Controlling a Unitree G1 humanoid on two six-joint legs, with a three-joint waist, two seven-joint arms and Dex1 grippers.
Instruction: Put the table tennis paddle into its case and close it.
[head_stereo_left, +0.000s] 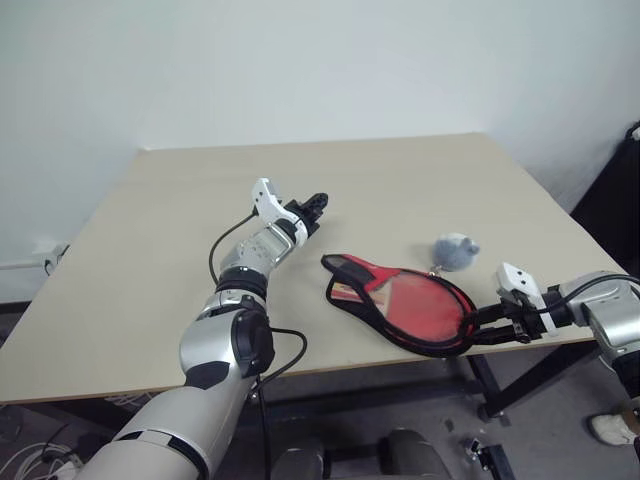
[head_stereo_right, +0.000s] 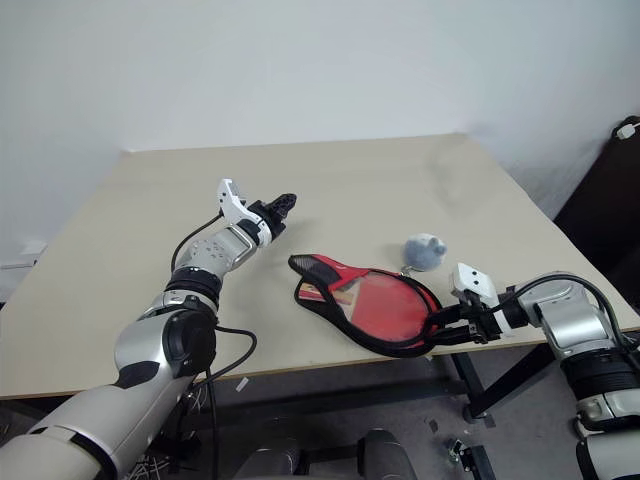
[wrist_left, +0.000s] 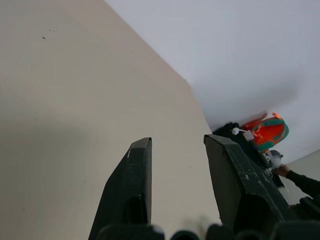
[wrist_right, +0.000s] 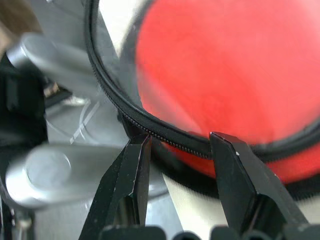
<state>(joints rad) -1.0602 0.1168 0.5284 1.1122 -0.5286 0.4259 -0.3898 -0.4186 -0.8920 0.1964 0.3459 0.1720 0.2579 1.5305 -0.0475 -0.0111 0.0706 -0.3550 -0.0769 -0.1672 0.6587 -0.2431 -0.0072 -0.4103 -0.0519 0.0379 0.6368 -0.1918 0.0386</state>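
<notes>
The black case (head_stereo_left: 337, 264) lies open near the table's front right edge, its red lining showing. The table tennis paddle (head_stereo_left: 425, 305) lies inside it, red face up, with its light handle (head_stereo_left: 347, 291) toward the narrow end. My right gripper (head_stereo_left: 478, 330) is at the case's round end by the table edge. It is open, and in the right wrist view the zipped rim (wrist_right: 170, 140) runs across just past its fingertips (wrist_right: 141, 146). My left gripper (head_stereo_left: 318, 203) hovers over the middle of the table, left of the case, open and empty.
A small grey-blue round piece (head_stereo_left: 455, 252) sits just behind the case. The beige table (head_stereo_left: 150, 300) is bare to the left and back. A dark object (head_stereo_left: 615, 200) stands beyond the table's right edge. The white wall is close behind.
</notes>
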